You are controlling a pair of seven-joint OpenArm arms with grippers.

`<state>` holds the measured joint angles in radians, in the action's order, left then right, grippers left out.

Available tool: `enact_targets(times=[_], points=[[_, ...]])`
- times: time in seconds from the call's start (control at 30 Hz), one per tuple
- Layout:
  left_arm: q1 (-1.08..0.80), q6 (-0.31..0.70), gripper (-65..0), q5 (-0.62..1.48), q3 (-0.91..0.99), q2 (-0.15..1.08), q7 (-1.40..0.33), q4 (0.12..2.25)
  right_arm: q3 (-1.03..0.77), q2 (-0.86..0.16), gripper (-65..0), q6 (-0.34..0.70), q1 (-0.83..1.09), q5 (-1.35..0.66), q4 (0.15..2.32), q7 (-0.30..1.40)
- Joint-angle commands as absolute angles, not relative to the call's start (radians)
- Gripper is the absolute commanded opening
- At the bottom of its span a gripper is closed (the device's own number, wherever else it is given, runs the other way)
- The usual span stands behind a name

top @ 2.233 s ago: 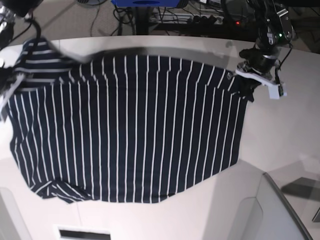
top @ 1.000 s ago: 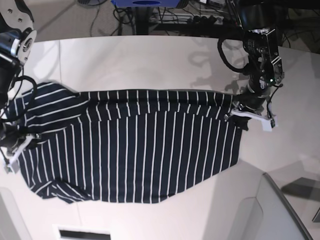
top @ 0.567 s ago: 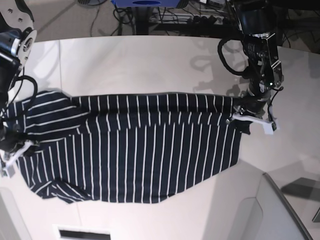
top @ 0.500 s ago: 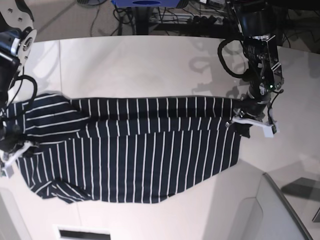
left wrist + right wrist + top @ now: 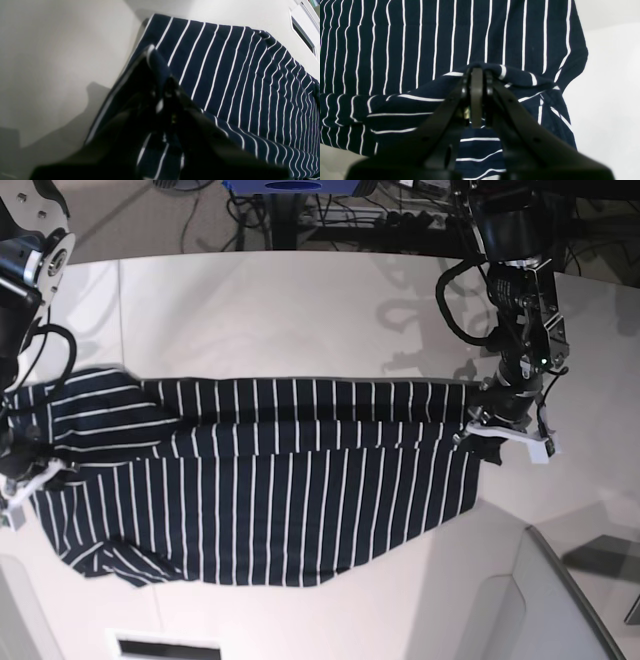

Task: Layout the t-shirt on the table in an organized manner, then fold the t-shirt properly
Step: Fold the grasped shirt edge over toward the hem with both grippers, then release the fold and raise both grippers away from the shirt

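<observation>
The t-shirt (image 5: 270, 490), dark navy with thin white stripes, lies across the white table (image 5: 300, 310). Its far part is doubled over toward the near side, making a straight fold along the back. My left gripper (image 5: 495, 442) is at the shirt's right end, shut on a pinch of cloth. In the left wrist view that gripper (image 5: 162, 92) pinches the t-shirt (image 5: 237, 75) low over the table (image 5: 50, 62). At the shirt's left end my right gripper (image 5: 25, 475) is shut on the bunched sleeve area. In the right wrist view that gripper (image 5: 477, 75) clamps a raised fold of the t-shirt (image 5: 445, 30).
Cables and a power strip (image 5: 400, 220) lie on the floor behind the table. A pale grey raised panel (image 5: 560, 600) stands at the front right. A dark slot (image 5: 170, 646) sits at the front edge. A thin seam (image 5: 121, 310) crosses the tabletop at the left.
Both grippers have drawn the shirt's far edge toward the near side and lowered it. The doubled-over band has widened, and more bare table shows behind it.
</observation>
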<state>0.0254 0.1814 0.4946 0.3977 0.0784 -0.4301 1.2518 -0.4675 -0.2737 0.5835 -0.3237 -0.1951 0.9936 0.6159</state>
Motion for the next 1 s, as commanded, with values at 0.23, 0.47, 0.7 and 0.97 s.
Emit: enact_targets(times=[0.23, 0.47, 0.7, 0.97], points=[[0.064, 0.186, -42.3, 0.506, 0.47, 0.088, -0.406, 1.279, -0.476, -0.297, -16.2, 0.479, -0.352, -0.213, 1.027, 0.587], [0.073, 0.223, -6.7, 0.51, 0.584, 0.088, -0.407, 1.303, -0.584, -0.242, -14.9, 0.481, -0.185, -0.214, 1.247, 0.631], [-0.143, 0.34, -6.4, 0.51, 0.581, 0.079, -0.407, 1.442, -0.685, -0.065, -14.9, 0.478, -0.007, -0.318, 1.374, 0.714], [-0.366, 0.41, -6.4, 0.504, 0.588, 0.087, -0.406, 1.569, -0.714, 0.016, -14.9, 0.473, 0.033, -0.335, 1.365, 0.713]])
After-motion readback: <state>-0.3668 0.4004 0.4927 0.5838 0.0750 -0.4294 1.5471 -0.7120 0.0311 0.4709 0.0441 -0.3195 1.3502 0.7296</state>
